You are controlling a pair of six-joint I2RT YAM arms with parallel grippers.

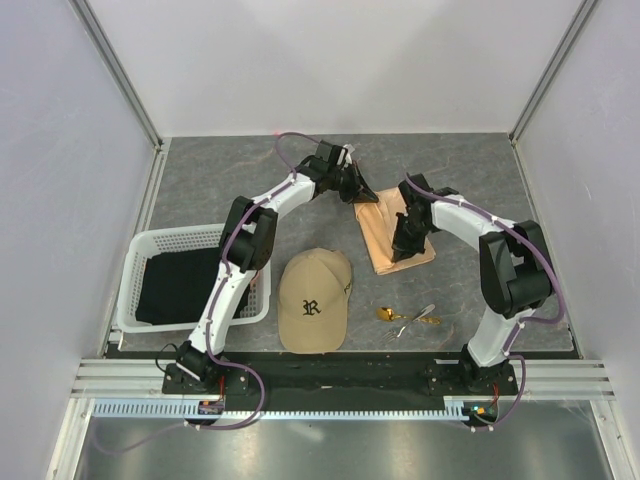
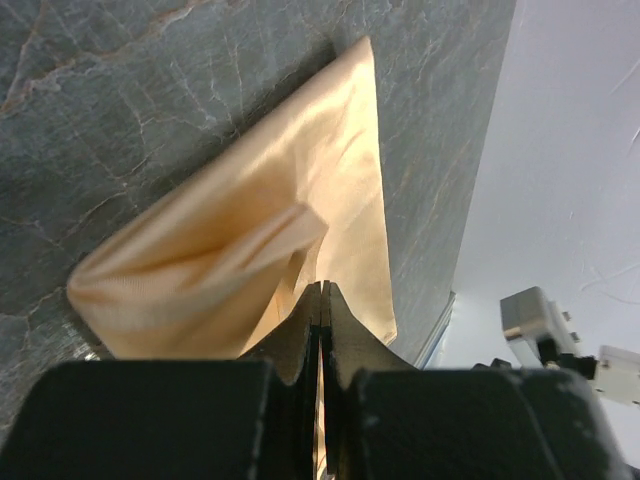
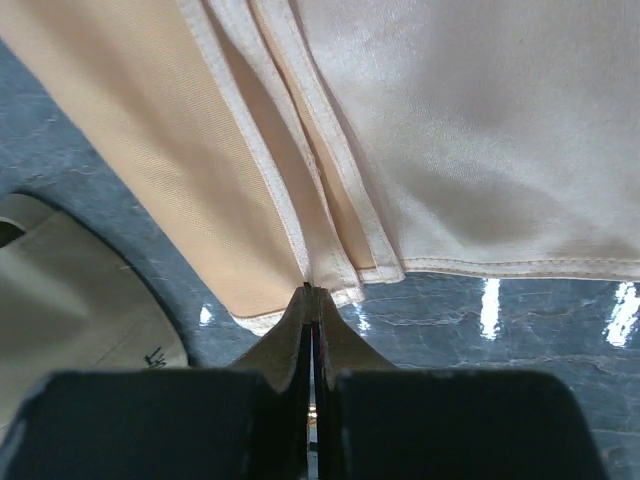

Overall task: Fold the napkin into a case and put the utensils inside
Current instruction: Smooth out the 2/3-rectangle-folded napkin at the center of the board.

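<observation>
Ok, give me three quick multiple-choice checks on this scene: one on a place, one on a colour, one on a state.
1. Where do the utensils lie?
A. on the table, right of the cap
B. on top of the cap
C. at the table's far edge

2. What colour is the cloth in the basket?
A. white
B. black
C. peach

3. How is the left gripper?
A. open above the cap
B. shut on a spoon
C. shut on the napkin

Answers:
1 A: they lie on bare table just past the cap's right side.
2 B: dark cloth fills the white basket.
3 C: the left wrist view shows its fingers pressed together with peach cloth between them.
</observation>
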